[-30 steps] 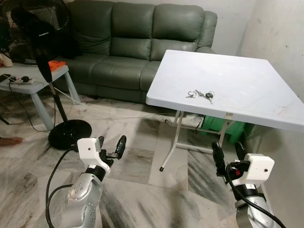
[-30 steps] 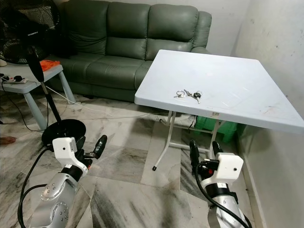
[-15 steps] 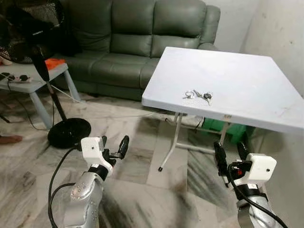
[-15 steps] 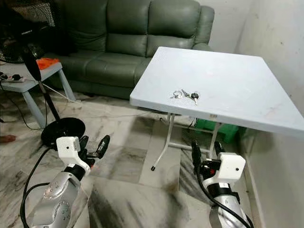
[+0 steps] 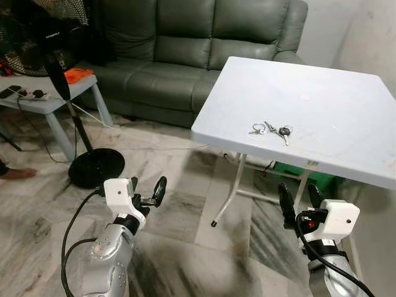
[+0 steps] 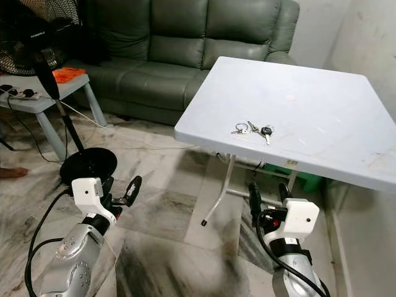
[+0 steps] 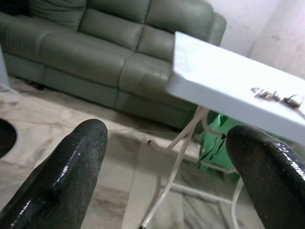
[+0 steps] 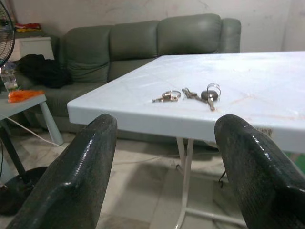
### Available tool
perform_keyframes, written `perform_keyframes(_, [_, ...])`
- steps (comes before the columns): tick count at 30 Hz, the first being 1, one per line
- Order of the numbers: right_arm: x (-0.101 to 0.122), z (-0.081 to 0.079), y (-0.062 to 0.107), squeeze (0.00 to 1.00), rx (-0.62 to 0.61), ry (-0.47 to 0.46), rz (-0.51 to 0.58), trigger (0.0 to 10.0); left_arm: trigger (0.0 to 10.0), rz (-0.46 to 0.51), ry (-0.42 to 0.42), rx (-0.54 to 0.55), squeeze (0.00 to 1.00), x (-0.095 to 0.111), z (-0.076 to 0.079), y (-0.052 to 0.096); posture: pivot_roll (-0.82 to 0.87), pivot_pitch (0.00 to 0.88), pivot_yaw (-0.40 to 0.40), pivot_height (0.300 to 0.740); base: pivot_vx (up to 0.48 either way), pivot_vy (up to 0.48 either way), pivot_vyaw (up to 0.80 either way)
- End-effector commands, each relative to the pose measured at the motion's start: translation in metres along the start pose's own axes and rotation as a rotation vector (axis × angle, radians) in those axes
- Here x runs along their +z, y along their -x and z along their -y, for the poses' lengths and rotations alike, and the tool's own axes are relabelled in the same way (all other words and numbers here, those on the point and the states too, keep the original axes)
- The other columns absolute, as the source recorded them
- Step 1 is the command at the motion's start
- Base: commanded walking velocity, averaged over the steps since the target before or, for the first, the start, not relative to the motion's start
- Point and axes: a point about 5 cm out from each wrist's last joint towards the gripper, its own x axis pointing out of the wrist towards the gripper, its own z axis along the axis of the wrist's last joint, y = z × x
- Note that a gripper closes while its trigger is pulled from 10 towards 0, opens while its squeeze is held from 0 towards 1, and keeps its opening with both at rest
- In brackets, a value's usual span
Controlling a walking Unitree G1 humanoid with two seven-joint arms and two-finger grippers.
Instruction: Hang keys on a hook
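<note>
Grey-marbled floor point(image 5: 185, 247), green sofa point(image 5: 185, 43) behind, white folding table point(image 5: 334, 117) nearer than a second ago. Keys point(image 5: 270, 130) lying near its front edge, untouched. Left gripper point(image 5: 147, 193) and right gripper point(image 5: 298, 202) held low, fingers spread, empty. Approach nearly closed; pickup not yet begun; no hook spotted.

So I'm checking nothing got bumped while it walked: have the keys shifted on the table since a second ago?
No. The keys lie near the same front edge of the white table; the camera moved.
</note>
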Motion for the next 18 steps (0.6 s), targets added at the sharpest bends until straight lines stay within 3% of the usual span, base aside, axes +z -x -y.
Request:
perform_keyframes(1, [0.0000,-0.0009,-0.0010,0.00,0.006,0.001,-0.001,10.0,10.0,-0.009,-0.016,-0.002,0.00,0.0004,-0.0015,-0.0001,-0.02,0.000,-0.021,0.740,0.304,0.000,0.00])
perform_keyframes(18, [-0.0003,-0.0008,0.0019,0.00,0.013,0.008,-0.008,10.0,10.0,-0.023,-0.024,-0.017,0.00,-0.0028,0.0012,0.0011,-0.03,0.000,-0.021,0.740,0.333,0.000,0.00])
